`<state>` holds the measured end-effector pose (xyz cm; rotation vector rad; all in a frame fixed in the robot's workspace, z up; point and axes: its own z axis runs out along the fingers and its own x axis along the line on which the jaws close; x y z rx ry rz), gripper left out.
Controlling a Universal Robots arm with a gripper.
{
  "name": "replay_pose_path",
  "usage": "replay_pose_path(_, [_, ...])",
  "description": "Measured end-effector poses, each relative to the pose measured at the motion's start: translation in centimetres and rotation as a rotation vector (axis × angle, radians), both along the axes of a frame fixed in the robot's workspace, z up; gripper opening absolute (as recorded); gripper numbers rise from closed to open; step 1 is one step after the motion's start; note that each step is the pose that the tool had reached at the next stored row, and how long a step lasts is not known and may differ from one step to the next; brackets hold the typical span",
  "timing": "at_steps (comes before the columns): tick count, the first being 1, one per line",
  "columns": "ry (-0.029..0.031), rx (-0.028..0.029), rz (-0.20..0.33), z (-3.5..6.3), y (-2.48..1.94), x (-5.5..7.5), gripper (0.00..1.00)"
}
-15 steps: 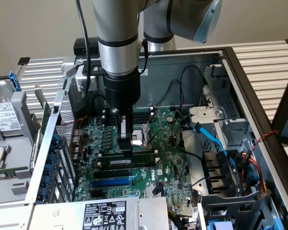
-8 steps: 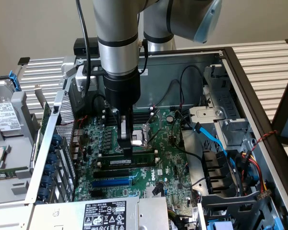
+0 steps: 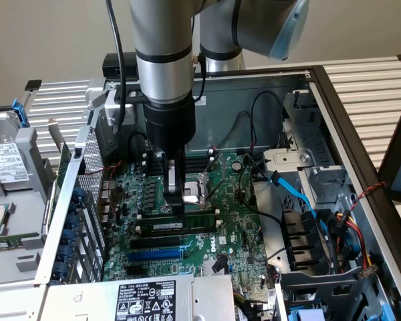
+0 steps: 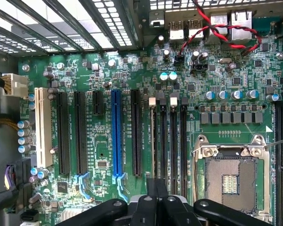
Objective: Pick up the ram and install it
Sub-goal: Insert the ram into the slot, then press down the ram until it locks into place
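The ram [image 3: 200, 221] is a long narrow green stick standing on edge in a black memory slot on the motherboard [image 3: 230, 221], near the middle of the open computer case. My gripper [image 3: 176, 204] comes straight down onto its top edge, near the middle of its length, and is shut on it. In the wrist view the ram [image 4: 153, 141] appears edge-on as a thin pale line between white end clips. There the black fingertips of the gripper [image 4: 156, 186] meet over that line.
Empty black memory slots [image 4: 173, 136] lie beside the ram, with the open CPU socket [image 4: 228, 176] past them. A long blue slot [image 4: 116, 132] and black expansion slots lie on the other side. Cables [image 3: 294, 194] and a drive cage crowd the exterior view's right.
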<state>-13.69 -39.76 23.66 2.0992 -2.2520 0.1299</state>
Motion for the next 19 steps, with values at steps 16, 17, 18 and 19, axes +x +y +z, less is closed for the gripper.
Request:
replay_pose_path(16, [-0.0001,-0.0048,0.0,0.08,0.04,0.35,0.11])
replay_pose_path(17, [-0.0001,-0.0047,0.0,0.02,0.04,0.35,0.11])
replay_pose_path(18, [0.0,-0.0049,0.0,-0.04,0.04,0.35,0.11])
replay_pose_path(19, [0.0,-0.0049,0.0,-0.08,0.04,0.34,0.11])
